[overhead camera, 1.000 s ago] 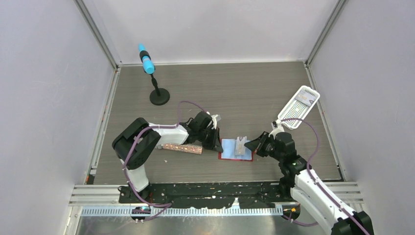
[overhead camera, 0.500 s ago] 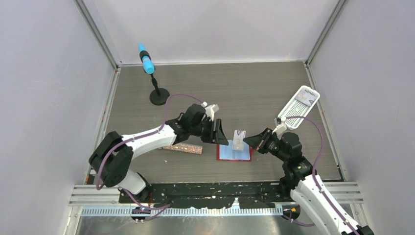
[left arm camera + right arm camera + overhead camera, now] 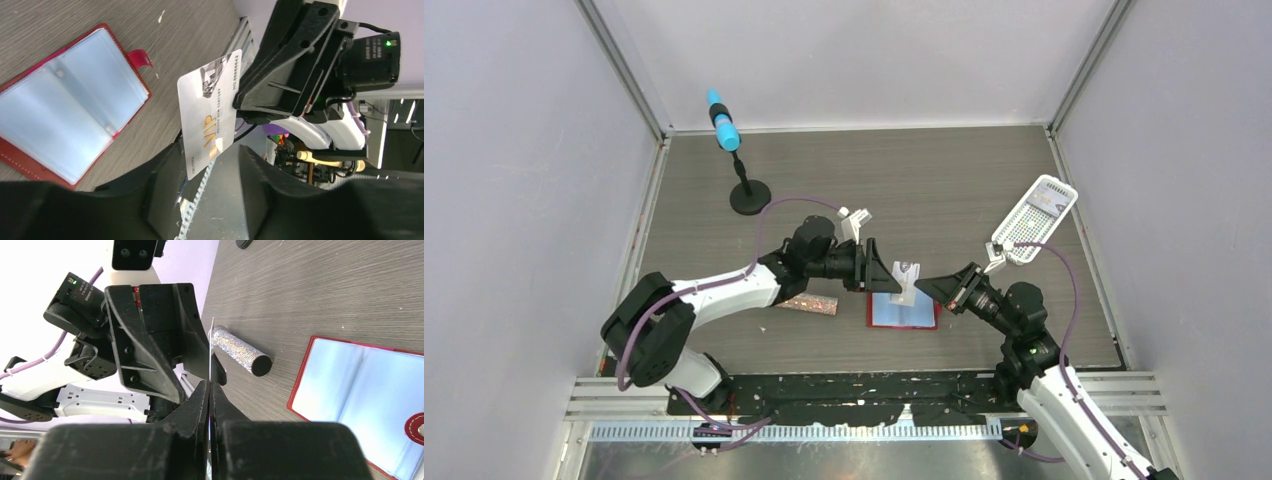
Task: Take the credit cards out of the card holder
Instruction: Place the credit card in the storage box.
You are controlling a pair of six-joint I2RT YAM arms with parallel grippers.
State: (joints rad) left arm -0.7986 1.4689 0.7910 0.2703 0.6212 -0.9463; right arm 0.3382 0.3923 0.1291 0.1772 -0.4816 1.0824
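Note:
The red card holder [image 3: 904, 314] lies open on the table with its light blue pockets up; it also shows in the left wrist view [image 3: 65, 105] and the right wrist view [image 3: 360, 385]. My right gripper [image 3: 923, 286] is shut on one end of a pale grey credit card [image 3: 906, 280] and holds it in the air above the holder. The card is seen edge-on in the right wrist view [image 3: 210, 347], between the shut jaws of that gripper [image 3: 208, 386]. My left gripper [image 3: 890, 279] is open, and the card's free end [image 3: 210, 110] hangs between its spread fingers [image 3: 210, 167] without touching them.
A glittery pink-brown tube [image 3: 809, 303] lies left of the holder, under the left arm. A white perforated basket [image 3: 1036, 218] sits at the right edge. A blue-topped stand [image 3: 724, 125] with a round black base [image 3: 750, 198] stands at the back left.
My right gripper has lifted the card off the open holder and raised it. My left arm has swung up and right, bringing its open fingers around the card's free end.

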